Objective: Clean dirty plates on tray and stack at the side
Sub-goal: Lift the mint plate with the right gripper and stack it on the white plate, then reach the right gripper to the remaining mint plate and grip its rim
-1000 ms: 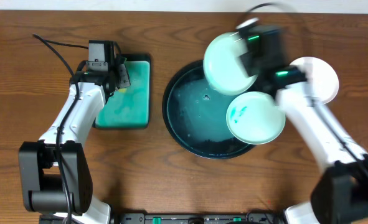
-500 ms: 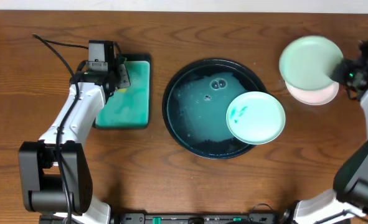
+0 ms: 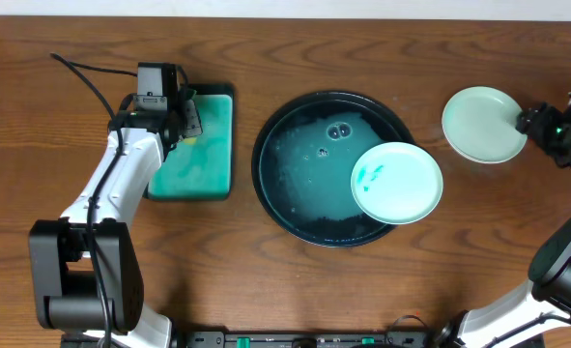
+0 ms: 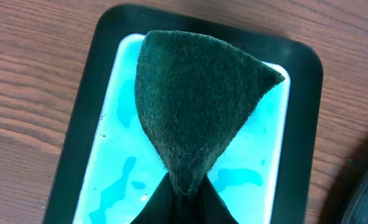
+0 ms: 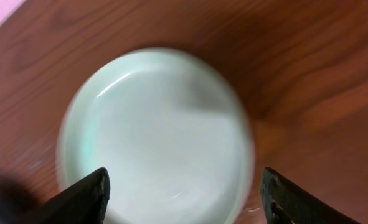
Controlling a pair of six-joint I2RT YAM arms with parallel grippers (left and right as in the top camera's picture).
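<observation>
Plate [image 3: 483, 124] now stacked, right gripper [image 5: 184, 177] released

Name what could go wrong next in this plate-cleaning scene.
1. The smeared pale-aqua round plate overhangs the glossy round black tray's right rim; a clumsy grasp might tip it.
2. The open right gripper sits close to the pale-green round plate on the wooden table; pulling away could nudge it.
3. The left gripper's green scouring pad may drip on the wood.

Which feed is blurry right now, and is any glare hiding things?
Right wrist: motion-blurred, the plate smeared at its rim. Left wrist: sharp, the sponge showing crisp fibres. Overhead: sharp, only a mild wet sheen on the tray.
</observation>
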